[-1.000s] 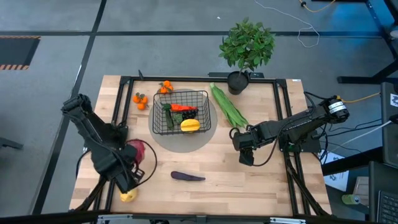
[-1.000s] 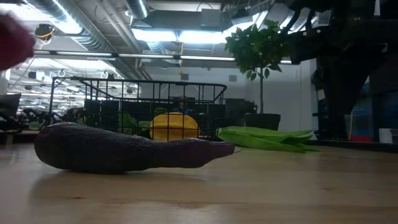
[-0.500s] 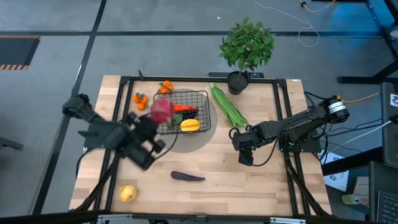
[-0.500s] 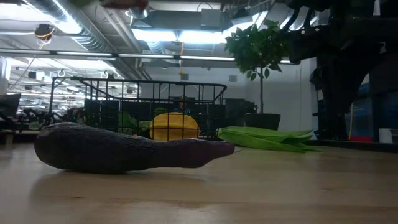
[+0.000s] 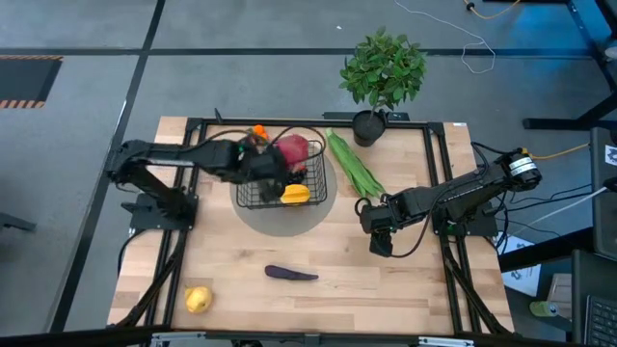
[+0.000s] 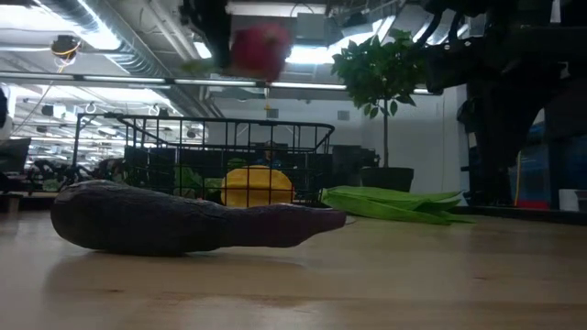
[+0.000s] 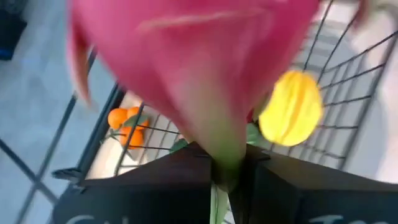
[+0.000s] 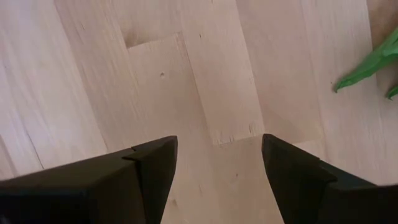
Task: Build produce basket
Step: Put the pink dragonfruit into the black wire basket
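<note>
A pink dragon fruit (image 5: 294, 151) is in my left gripper (image 5: 280, 157), which is shut on it above the black wire basket (image 5: 313, 178). In the low view the fruit (image 6: 260, 48) hangs high over the basket (image 6: 229, 151). Inside the basket lie a yellow fruit (image 5: 295, 194), an orange carrot and green pieces. A purple eggplant (image 5: 290, 274) lies on the table near the near edge, and a yellow fruit (image 5: 198, 299) sits at the near left. Long green pods (image 5: 352, 164) lie right of the basket. My right gripper (image 5: 376, 233) waits open above bare wood (image 8: 217, 158). My left gripper pinches the dragon fruit at its narrow greenish end (image 7: 221, 163) between its two fingers (image 7: 180, 177). The fingers come steeply down from the table's left. The fruit is lifted clear, jutting out past the fingertips over the basket's far part.
Small oranges (image 5: 256, 131) sit on the table beyond the basket's far left corner (image 7: 124, 121). A potted plant (image 5: 383, 72) stands at the far edge, right of the basket. A grey round mat (image 5: 289, 220) lies under the basket. Bare wood lies between the eggplant and my right gripper.
My left arm has swung the dragon fruit from the near left of the table up and toward the far right, until it is above the basket. The yellow fruit it had hidden at the near left now shows. The gripper has stayed shut on the fruit.
</note>
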